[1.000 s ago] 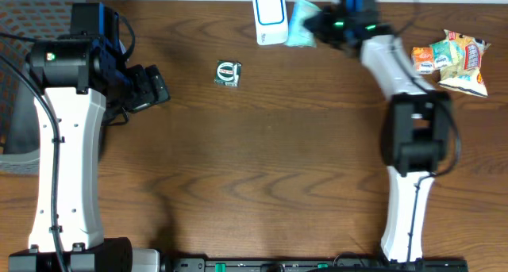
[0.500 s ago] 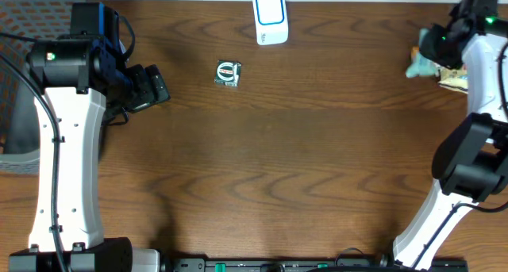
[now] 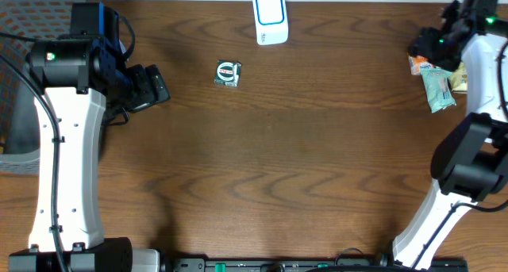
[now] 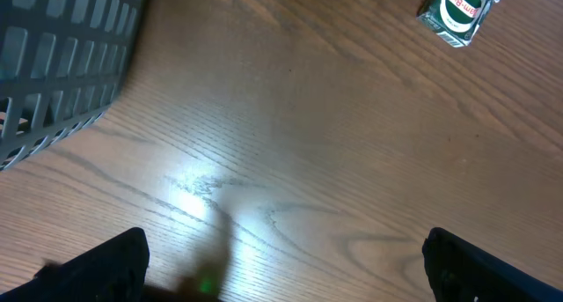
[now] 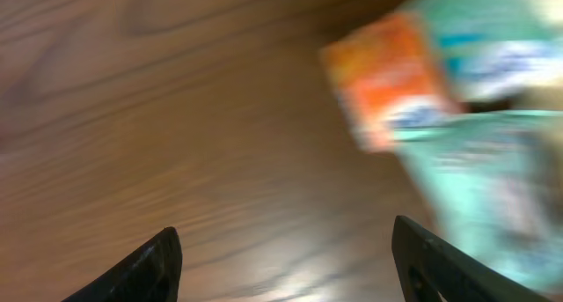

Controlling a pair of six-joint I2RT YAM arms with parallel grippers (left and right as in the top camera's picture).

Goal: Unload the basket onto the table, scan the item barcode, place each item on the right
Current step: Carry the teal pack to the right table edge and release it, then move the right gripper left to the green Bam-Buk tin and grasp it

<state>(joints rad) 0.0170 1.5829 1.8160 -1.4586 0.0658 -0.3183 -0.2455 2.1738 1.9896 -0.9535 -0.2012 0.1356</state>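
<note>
Tool (image 5: pixel 283 236) of outstretched right arm (image 3: pixel 480 66) hangs spread beside teal packet (image 3: pixel 438 91).

Blurred: right tool (image 5: pixel 295 267) spread above the table (image 5: pixel 176 117), orange packet (image 5: pixel 387 86) beside teal packet (image 5: pixel 493 187).

The left arm (image 3: pixel 67 137) stands folded, its wrist turned inward, and the left gripper (image 4: pixel 281 262) has its fingers spread wide, holding nothing. The right arm (image 3: pixel 479 66) reaches far outward; the right gripper (image 5: pixel 286 258) has its fingers apart, nothing between them.

We see a wood-grain table (image 4: pixel 290 161) with a soft sheen, a grey plastic lattice basket (image 4: pixel 53 55), a smooth white plastic scanner (image 3: pixel 270 18), a glossy teal film packet (image 3: pixel 437 88).
</note>
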